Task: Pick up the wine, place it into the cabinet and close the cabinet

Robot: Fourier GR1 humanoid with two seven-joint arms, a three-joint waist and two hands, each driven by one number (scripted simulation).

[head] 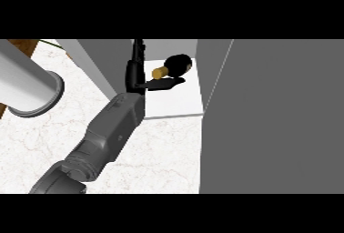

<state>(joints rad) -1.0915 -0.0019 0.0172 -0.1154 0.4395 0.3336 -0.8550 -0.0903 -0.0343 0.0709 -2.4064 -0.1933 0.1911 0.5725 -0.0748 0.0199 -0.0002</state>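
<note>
Here the tabletop (154,154) is white marble with faint pinkish veins, filling the lower middle of the head view. A large grey panel, the cabinet (275,118), takes up the whole right side, and another grey wall (101,63) slants in at the upper left; between them lies a white shelf (178,100), its front edge meeting the marble. A pale grey cylinder (27,84) with a darker rim leans in from the left, with a sliver of brown wood behind it.

One grey forearm rises from the lower left and ends in the left hand (138,75) over the shelf. Its fingers (138,52) stand straight and relaxed, the thumb (164,83) pointing right. The wine (178,63), dark with a tan cap, lies on the shelf just beside the thumb, at the back. Whether the thumb touches it I cannot tell.
</note>
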